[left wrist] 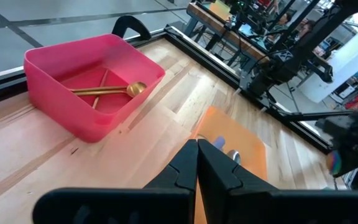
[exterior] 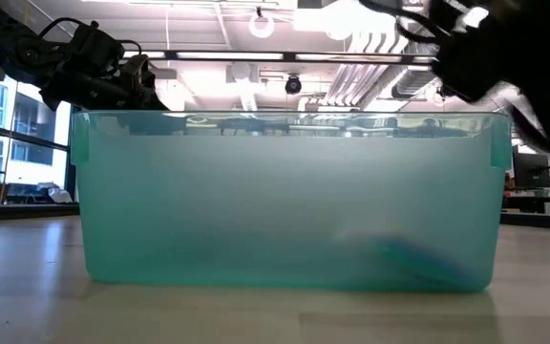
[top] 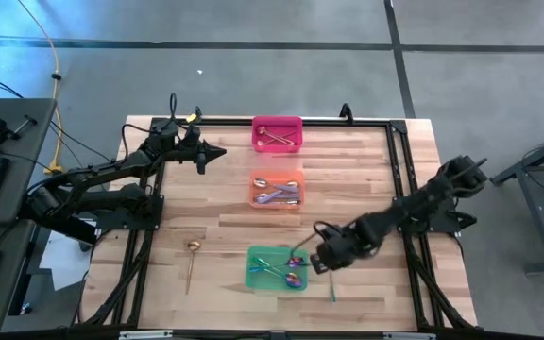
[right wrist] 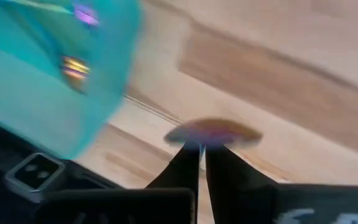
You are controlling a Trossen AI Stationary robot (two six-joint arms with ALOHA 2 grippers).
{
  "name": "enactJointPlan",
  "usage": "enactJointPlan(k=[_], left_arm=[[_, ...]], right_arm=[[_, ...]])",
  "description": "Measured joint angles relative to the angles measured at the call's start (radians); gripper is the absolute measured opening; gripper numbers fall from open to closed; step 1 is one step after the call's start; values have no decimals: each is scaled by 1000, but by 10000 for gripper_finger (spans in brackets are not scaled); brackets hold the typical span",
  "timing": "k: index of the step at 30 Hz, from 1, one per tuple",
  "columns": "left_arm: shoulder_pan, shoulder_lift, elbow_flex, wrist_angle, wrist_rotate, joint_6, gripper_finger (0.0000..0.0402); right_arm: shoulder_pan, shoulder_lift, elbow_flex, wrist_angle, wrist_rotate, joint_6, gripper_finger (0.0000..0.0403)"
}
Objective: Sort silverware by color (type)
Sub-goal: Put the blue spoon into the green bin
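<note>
Three bins stand in a row down the table's middle. The pink bin (top: 277, 134) holds gold silverware (left wrist: 107, 91), the orange bin (top: 277, 189) silver pieces, and the green bin (top: 274, 269) iridescent ones. My right gripper (top: 310, 261) is at the green bin's right edge, shut on an iridescent spoon (right wrist: 212, 132). A gold spoon (top: 192, 262) lies flat on the table left of the green bin. The held spoon's thin teal handle hangs to that bin's right. My left gripper (top: 219, 151) waits shut, left of the pink bin. My right gripper pinches the iridescent spoon between its two fingertips (right wrist: 190, 155), just under the oval bowl (right wrist: 229, 132). The fingers come steeply from above, slanting from the table's right. The picture is blurred, but the spoon seems to be off the wood beside the green bin.
In the low view the green bin (exterior: 285, 201) fills the middle of the picture. A black frame rail (top: 399, 151) runs around the tabletop. Bare wood lies between the bins and the table's right and left rails.
</note>
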Motion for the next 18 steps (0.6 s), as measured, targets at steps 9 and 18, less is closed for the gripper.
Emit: enactJointPlan(k=[9,18], left_arm=[[0,0,0,0,0,0,0],[0,0,0,0,0,0,0]], right_arm=[[-183,-1,294,-218,-16,-324,0],[-321,56,513,-303,-141,-553,0]])
